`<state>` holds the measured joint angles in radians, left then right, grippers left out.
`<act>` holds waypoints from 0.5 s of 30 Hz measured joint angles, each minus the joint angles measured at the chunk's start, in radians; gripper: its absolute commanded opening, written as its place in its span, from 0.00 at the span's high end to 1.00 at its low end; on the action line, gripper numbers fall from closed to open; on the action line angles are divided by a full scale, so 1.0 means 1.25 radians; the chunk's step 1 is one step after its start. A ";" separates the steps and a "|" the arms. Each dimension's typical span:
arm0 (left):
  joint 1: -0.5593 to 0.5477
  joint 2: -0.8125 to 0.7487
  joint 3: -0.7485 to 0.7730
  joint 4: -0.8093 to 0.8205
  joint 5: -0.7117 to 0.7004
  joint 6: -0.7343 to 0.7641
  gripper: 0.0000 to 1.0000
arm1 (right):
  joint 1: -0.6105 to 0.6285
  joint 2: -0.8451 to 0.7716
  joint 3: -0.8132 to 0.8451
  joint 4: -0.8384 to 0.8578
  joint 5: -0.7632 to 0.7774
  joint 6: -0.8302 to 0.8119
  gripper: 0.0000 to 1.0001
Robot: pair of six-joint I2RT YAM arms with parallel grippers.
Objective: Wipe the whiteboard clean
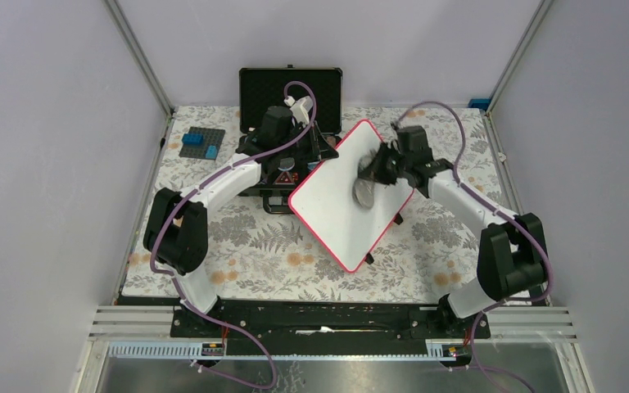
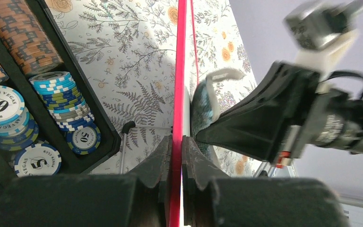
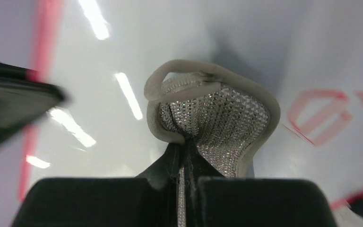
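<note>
Grey cloth [image 3: 217,113], pinched in the right gripper [image 3: 184,156], is being pressed on the whiteboard [image 3: 170,33], its rim being clamped by the left gripper [image 2: 176,142]; red writing [image 3: 319,116] right of the fingers is being left unwiped.

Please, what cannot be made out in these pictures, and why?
Red writing, right wrist view: blurred, cut off by the right edge, unreadable.
Whiteboard face, left wrist view: seen edge-on in the left gripper.
Marks on the board, top view: too small; the cloth in the right gripper covers part.

Poker chips [image 2: 0,105] — 10, 50, 5
</note>
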<state>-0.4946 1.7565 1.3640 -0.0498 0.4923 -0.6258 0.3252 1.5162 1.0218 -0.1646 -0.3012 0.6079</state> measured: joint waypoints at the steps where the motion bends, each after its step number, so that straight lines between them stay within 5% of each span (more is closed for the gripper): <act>1: 0.000 0.000 0.000 -0.001 0.000 0.000 1.00 | 0.010 0.012 0.036 0.003 -0.006 0.002 1.00; 8: 0.000 0.000 0.000 -0.003 0.000 0.001 1.00 | 0.004 0.067 0.166 0.085 -0.058 0.018 1.00; 15: 0.000 0.000 0.000 -0.005 -0.007 0.001 1.00 | -0.150 0.052 -0.077 0.167 -0.105 0.034 1.00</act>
<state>-0.4946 1.7569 1.3640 -0.0555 0.4831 -0.6250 0.1375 1.5810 0.9260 0.0437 -0.4324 0.6498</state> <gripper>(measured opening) 0.090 0.025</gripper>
